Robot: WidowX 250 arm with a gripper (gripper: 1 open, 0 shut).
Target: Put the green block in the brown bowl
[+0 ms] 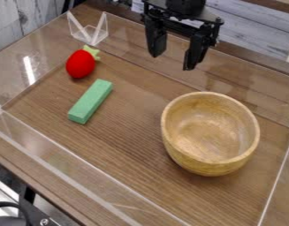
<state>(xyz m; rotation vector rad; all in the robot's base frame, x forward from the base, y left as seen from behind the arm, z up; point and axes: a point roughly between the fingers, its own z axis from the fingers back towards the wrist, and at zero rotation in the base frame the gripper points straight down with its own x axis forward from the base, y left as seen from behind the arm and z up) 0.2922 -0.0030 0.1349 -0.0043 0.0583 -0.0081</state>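
The green block, a flat mint-green bar, lies at a slant on the wooden table, left of centre. To its right stands the brown bowl, round, tan and with nothing inside. My gripper hangs at the top of the view, pointing down, black fingers open and holding nothing. It is above and behind both the block and the bowl, touching neither.
A red strawberry toy sits just behind the block's far end. Clear plastic walls fence in the table top, with a clear folded piece at the back left. The table's front edge runs along the lower left.
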